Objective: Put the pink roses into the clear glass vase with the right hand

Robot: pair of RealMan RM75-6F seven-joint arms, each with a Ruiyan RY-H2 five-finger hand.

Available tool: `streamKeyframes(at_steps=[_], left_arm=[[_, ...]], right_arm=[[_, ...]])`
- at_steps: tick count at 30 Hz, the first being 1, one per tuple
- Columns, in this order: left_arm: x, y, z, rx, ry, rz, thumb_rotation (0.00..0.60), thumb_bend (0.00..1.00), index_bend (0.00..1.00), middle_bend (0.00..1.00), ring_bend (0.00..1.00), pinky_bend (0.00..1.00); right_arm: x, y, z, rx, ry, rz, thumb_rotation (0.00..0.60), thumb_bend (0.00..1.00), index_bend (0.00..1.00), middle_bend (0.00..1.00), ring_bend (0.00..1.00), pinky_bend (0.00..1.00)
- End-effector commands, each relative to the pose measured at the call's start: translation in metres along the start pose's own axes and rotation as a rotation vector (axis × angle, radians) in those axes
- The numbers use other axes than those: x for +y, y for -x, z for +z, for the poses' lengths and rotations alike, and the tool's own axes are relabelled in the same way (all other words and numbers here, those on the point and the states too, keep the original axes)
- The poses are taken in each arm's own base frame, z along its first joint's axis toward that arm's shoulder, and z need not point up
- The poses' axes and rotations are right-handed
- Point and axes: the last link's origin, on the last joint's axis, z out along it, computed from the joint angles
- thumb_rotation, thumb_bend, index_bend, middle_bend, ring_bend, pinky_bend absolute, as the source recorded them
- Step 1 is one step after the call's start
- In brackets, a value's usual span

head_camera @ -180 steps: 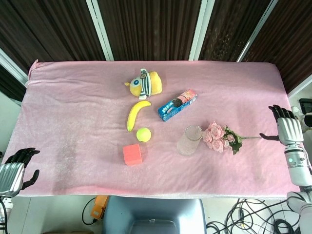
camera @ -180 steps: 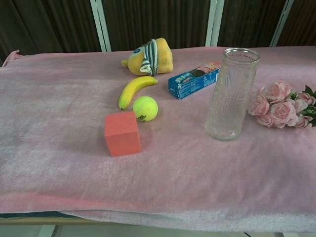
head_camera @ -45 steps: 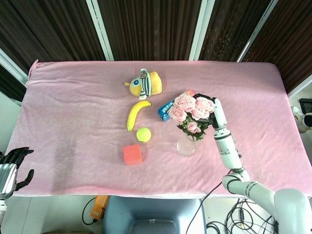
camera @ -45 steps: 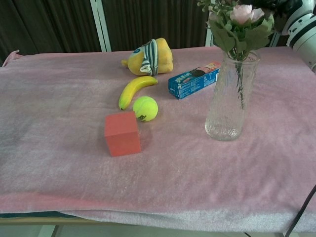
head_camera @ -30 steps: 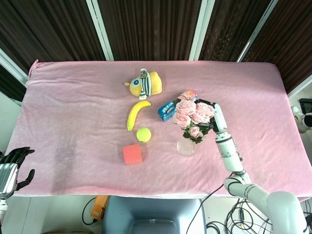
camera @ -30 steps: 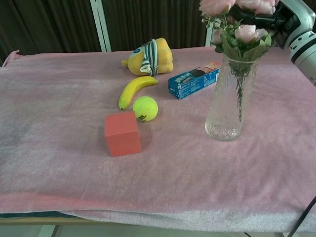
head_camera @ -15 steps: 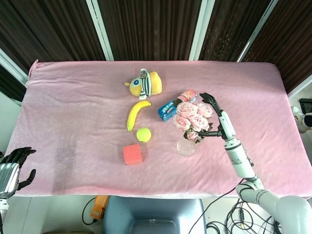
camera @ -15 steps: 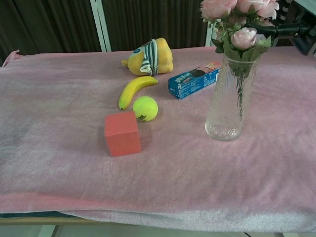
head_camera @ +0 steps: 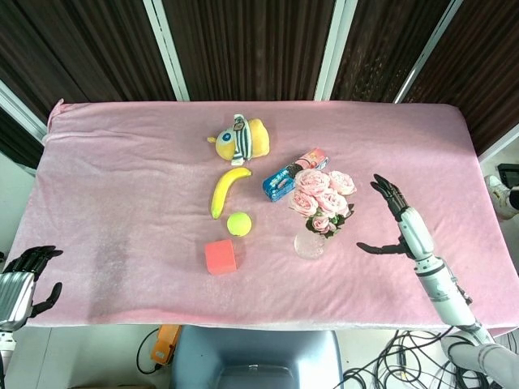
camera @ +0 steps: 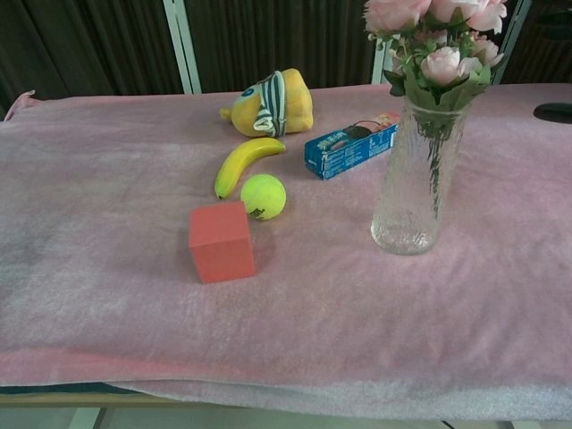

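Observation:
The pink roses (head_camera: 321, 193) (camera: 435, 36) stand in the clear glass vase (camera: 417, 179) (head_camera: 309, 245), stems down inside the glass and blooms above the rim. My right hand (head_camera: 400, 219) hovers to the right of the vase, apart from it, fingers spread and holding nothing. In the chest view only dark fingertips (camera: 554, 112) of it show at the right edge. My left hand (head_camera: 23, 279) hangs off the table's front left corner, fingers curled in loosely with nothing in them.
On the pink cloth (head_camera: 122, 178) lie a yellow plush toy (head_camera: 240, 139), a banana (head_camera: 227, 190), a tennis ball (head_camera: 238, 224), a red cube (head_camera: 220, 256) and a blue biscuit box (head_camera: 293, 174) just behind the vase.
My right hand carried the roses from the table into the vase, let go of them, and has now drawn away to the right with its fingers spread.

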Motion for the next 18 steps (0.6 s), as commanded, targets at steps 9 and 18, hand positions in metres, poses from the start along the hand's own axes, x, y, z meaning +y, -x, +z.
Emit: streamKeyframes(at_steps=[9,18], left_arm=[[0.003,0.005,0.004,-0.006,0.011,0.019,0.600,0.39,0.26,0.20,0.15,0.28],[0.005,0.007,0.008,0.007,0.011,0.038,0.600,0.39,0.26,0.20,0.15,0.28]], right_arm=[[0.009,-0.027,-0.098,-0.131,0.474,-0.573,0.600,0.10,0.00,0.00,0.00,0.06],[0.003,-0.027,-0.097,-0.190,0.572,-0.607,0.600,0.10,0.00,0.00,0.00,0.08]])
